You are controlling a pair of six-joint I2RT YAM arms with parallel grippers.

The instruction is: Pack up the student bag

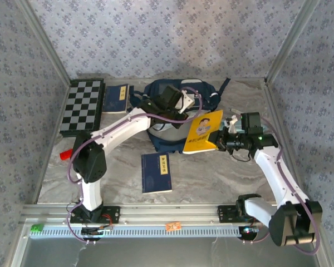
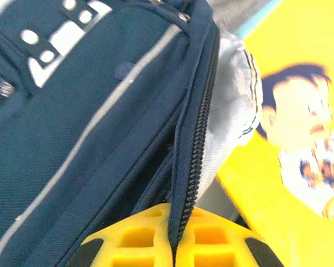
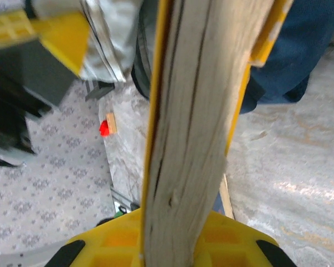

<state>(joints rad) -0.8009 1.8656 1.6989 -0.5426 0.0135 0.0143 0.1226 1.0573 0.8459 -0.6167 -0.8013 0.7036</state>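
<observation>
Two pincers are clamped shut. The left gripper (image 2: 175, 236) pinches the student bag (image 1: 167, 119) along its zipper rim. The bag lies at the middle of the far edge of the table (image 1: 222, 178). The right gripper (image 1: 224, 137) grips a yellow book (image 1: 203, 132), tilted against the bag's right side. One blue book (image 1: 157, 172) lies flat toward the near edge, a second blue book (image 1: 117, 98) sits beside the chessboard (image 1: 82, 105) in the far left corner.

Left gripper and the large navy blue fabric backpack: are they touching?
Touching. In the left wrist view the left gripper is shut on the navy blue backpack: its zipper edge is pinched between the yellow fingers, with no gap.
</observation>
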